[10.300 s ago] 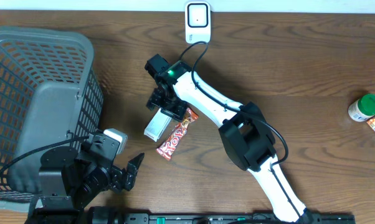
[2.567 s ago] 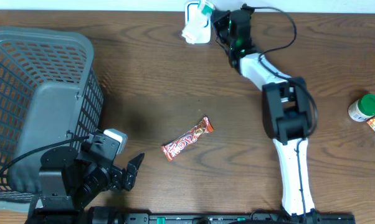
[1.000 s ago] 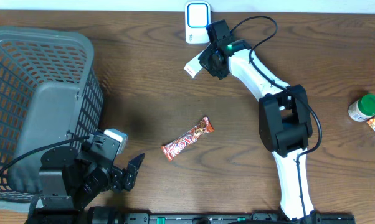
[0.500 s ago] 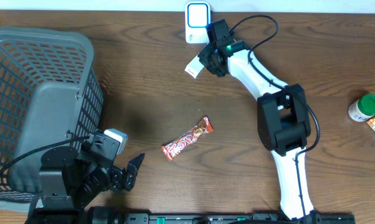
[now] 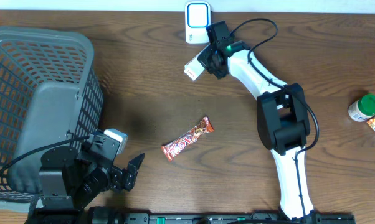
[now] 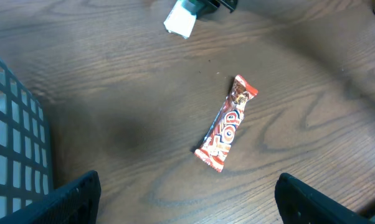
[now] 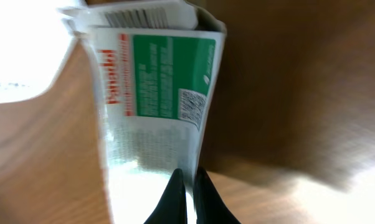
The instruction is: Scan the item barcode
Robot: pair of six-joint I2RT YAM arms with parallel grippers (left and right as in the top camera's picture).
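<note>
My right pincer (image 7: 189,191) is pressed together on the near edge of a thin sachet (image 7: 153,106), silver-white with a green label. The rest of the sachet stands out beyond my fingertips. From above, the sachet (image 5: 192,68) juts from my pincer's tip toward the basket side. The white barcode scanner (image 5: 197,17) stands near, just past my pincer at the table's far edge, and the sachet is not in front of it.

The barcode stripes (image 7: 144,17) run along the sachet's far end, the part farthest from my fingers, so my grip leaves them uncovered. I judge the job now is to turn my wrist until that printed face looks squarely at the scanner's window, then bring the far end in front of it. I hold only one thin edge, so the sachet could droop or swing. I would move slowly and pause in front of the window. The film looks glossy, so a slight tilt may help against glare.

My left pincer (image 6: 187,199) is spread wide and holds nothing, with a red candy bar (image 6: 227,123) on the table ahead of it.
</note>
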